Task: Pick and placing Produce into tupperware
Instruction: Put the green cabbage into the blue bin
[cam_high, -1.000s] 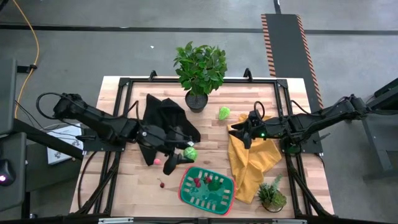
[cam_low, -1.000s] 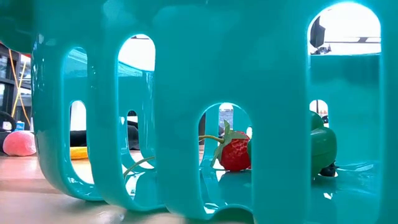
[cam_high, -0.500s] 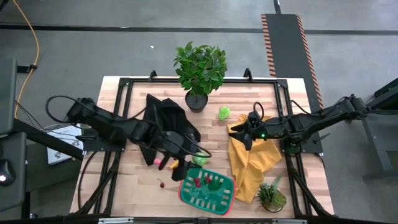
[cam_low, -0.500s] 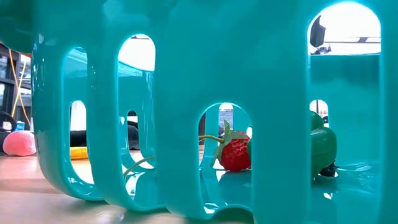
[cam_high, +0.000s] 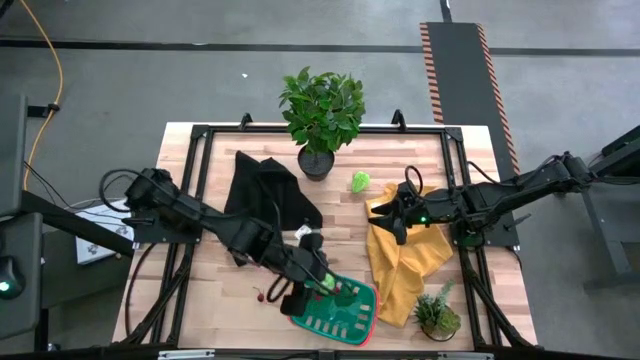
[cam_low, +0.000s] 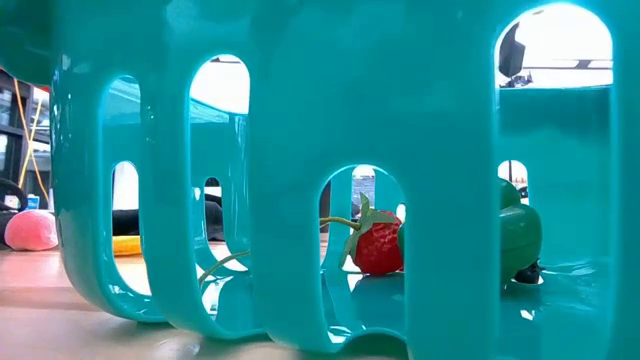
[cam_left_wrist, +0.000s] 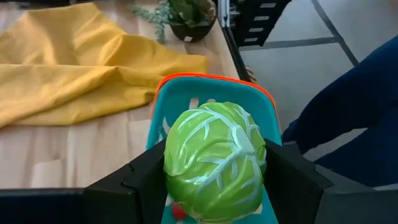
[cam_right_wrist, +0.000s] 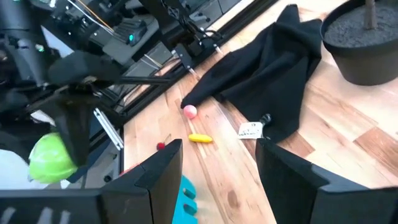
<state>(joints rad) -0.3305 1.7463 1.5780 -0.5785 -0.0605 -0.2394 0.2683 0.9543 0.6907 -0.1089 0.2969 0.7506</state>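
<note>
Right now the left gripper (cam_high: 318, 277) hangs over the back left part of the rounded green plastic tupperware with the red rim (cam_high: 362, 325), which sits at the table's front edge. Its two dark fingers (cam_left_wrist: 144, 176) are clamped on a pale lime-green toy cabbage ball (cam_left_wrist: 214, 161), veined in white, held above the container's inside. Through the slots of the teal wall in the low view, a small red toy strawberry (cam_low: 379, 247) and a dark green rounded piece (cam_low: 520, 233) lie on the container's base. A small red bit (cam_high: 261, 295) lies on the wooden table (cam_high: 215, 285) just left of the tupperware. A second lime-green ball (cam_high: 360, 181) lies farther back, near the black pot of the leafy green plant (cam_high: 321, 112). The right gripper (cam_high: 392, 214) waits over the upper edge of the crumpled yellow cloth (cam_high: 405, 262), its jaws parted and holding nothing. A black cloth (cam_high: 265, 190) is spread behind the left arm.
</note>
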